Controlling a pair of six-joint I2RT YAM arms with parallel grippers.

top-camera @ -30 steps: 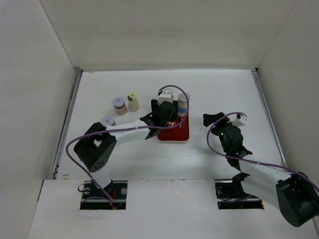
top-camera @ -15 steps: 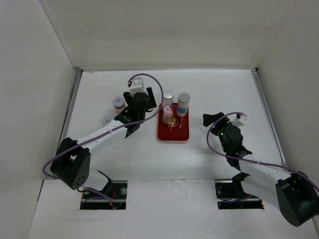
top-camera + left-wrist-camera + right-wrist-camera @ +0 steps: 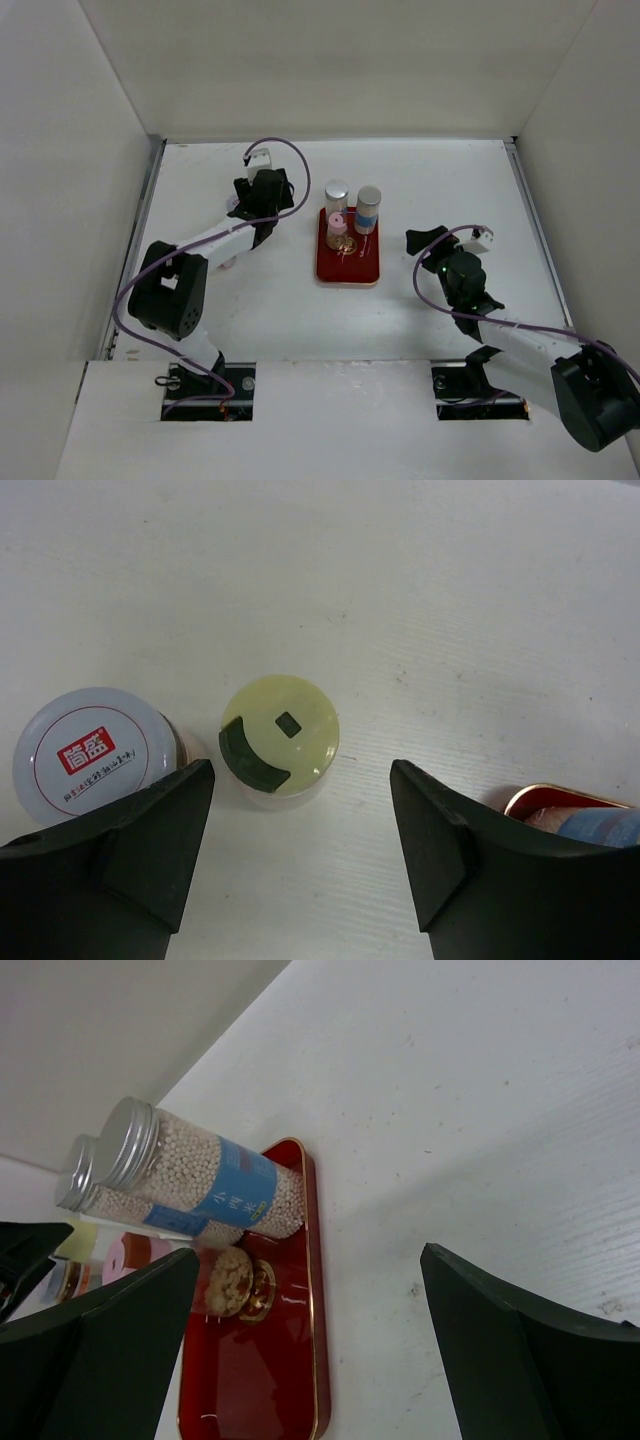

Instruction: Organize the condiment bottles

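Two grey-capped bottles point(image 3: 336, 190) point(image 3: 369, 197) with blue-white labels stand at the far end of the red tray point(image 3: 350, 268). A short pink-lidded jar point(image 3: 337, 222) stands in front of them. The right wrist view shows the nearer bottle point(image 3: 190, 1175) and that jar point(image 3: 225, 1278). My left gripper point(image 3: 258, 200) hovers open at the back left. In its wrist view the left gripper point(image 3: 300, 780) stands just short of the cream bottle's yellow-green cap point(image 3: 279, 735), with nothing between the fingers. A white-lidded jar point(image 3: 92, 750) stands beside that bottle. My right gripper point(image 3: 452, 236) stands open right of the tray, empty.
White walls close in the table on the left, back and right. The tray's corner point(image 3: 545, 795) shows at the right of the left wrist view. The left forearm point(image 3: 215, 240) lies across the table's left part.
My left gripper has swung from over the tray leftward to above the cream bottle, leaving the pink-lidded jar standing on the tray. The right arm has stayed put.
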